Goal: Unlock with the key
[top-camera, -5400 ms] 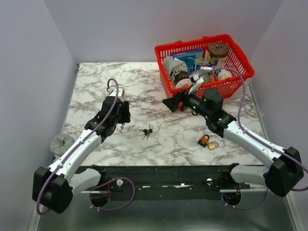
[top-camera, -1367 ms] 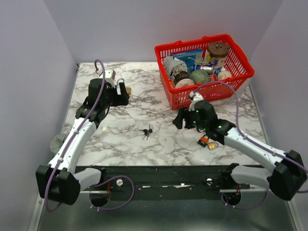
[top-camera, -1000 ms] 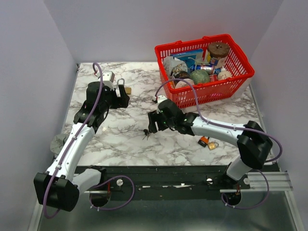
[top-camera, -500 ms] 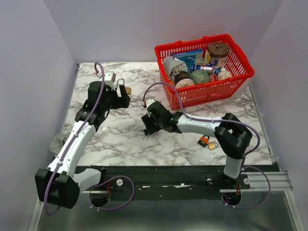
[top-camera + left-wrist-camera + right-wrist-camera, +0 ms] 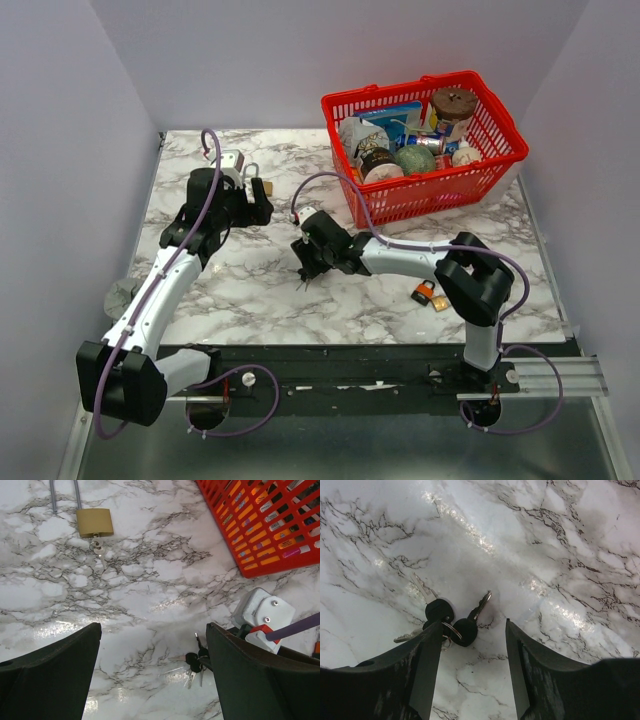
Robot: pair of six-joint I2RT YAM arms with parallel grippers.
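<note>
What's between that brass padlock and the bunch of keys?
Only bare marble table lies between the brass padlock and the keys, clearest in the left wrist view.

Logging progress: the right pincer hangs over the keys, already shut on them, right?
Not shut: the right pincer hangs over the keys, but open, straddling them; the right wrist view shows it.

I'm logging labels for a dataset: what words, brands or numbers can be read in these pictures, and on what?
No text can be read in any view.
On the packages in the red basket: labels and barcodes, too small and blurred to read.
On the brass padlock: no legible marking.
On the keys: nothing printed shows.
</note>
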